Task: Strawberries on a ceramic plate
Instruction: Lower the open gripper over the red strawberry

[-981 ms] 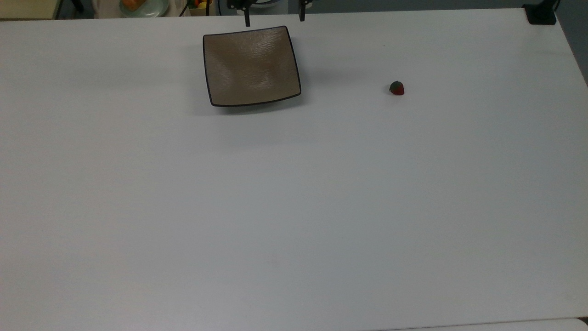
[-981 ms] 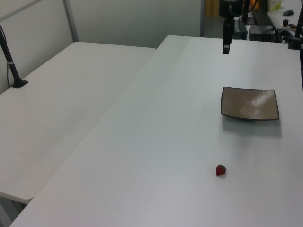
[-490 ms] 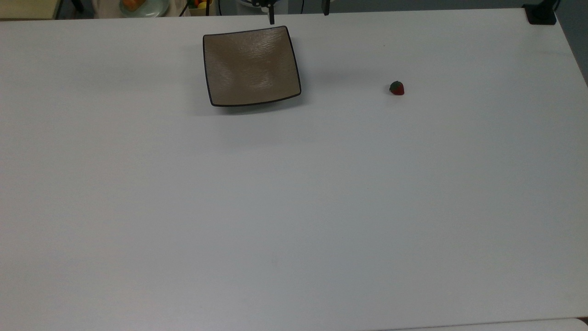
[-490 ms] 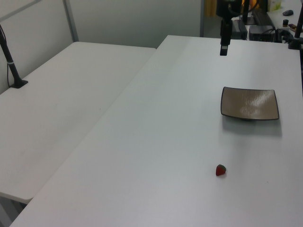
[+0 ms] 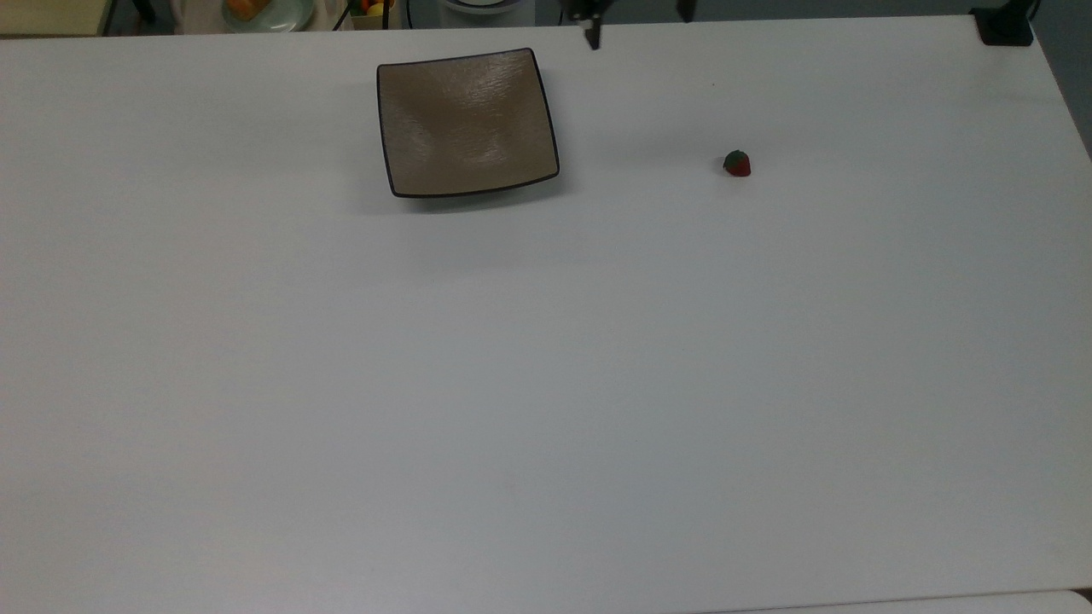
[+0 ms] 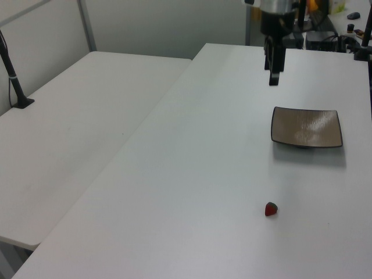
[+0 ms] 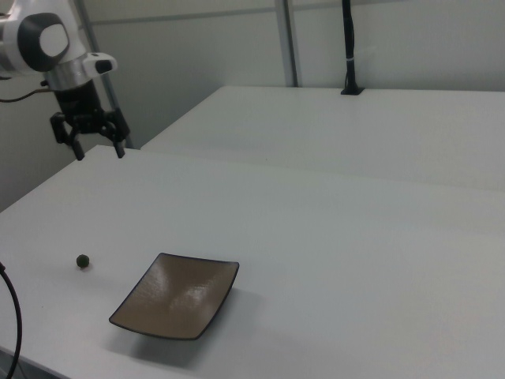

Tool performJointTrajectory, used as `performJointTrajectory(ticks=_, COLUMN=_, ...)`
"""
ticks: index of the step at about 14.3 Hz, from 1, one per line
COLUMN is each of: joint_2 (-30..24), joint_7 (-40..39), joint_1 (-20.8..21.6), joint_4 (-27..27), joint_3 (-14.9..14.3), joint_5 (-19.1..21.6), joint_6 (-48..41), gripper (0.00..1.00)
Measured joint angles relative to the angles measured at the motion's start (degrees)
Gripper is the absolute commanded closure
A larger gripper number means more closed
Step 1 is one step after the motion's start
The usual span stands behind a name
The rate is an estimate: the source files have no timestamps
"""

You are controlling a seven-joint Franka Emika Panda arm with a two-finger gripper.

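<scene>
Top view: ceramic plate (image 5: 467, 122) bare; strawberry (image 5: 737, 163) on table (image 5: 546, 384); hand (image 7: 99, 151) released.

No text, label, brand, number or sign can be read anywhere in these views.

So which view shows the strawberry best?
The top view: the strawberry lies alone on the table, red body and green cap both clear. The left view shows it small but still red with its cap. The right view shows it as a dark dot.
</scene>
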Motion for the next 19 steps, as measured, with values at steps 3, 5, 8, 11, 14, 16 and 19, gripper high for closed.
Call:
performJointTrajectory(ticks=3, joint_2=0.66, joint_7=0.01, joint_1=3.92, joint_4=0.05, joint_3=0.10, joint_5=0.00, joint_6=0.00, gripper=0.00)
performJointTrajectory(ticks=5, joint_2=1.27, joint_7=0.01, joint_1=6.00, joint_4=0.06, joint_3=0.15, joint_5=0.00, joint_6=0.00, gripper=0.00)
performJointTrajectory(ticks=8, joint_2=3.42, joint_7=0.03, joint_1=8.39, joint_4=0.07, joint_3=0.17, joint_5=0.00, joint_6=0.01, gripper=0.00)
performJointTrajectory(ticks=11, joint_2=5.76, joint_7=0.03, joint_1=9.93, joint_4=-0.01, joint_3=0.18, joint_5=0.00, joint_6=0.01, gripper=0.00)
performJointTrajectory(ticks=14, joint_2=7.98, joint_7=0.03, joint_1=10.69, joint_4=-0.54, joint_3=0.40, joint_5=0.02, joint_6=0.27, gripper=0.00)
performJointTrajectory(ticks=16, joint_2=8.92, joint_7=0.03, joint_1=11.15, joint_4=-1.68, joint_3=0.80, joint_5=0.04, joint_6=1.66, gripper=0.00)
performJointTrajectory(ticks=19, joint_2=9.70, joint_7=0.03, joint_1=11.63, joint_4=-4.48, joint_3=1.30, joint_5=0.04, joint_6=4.57, gripper=0.00)
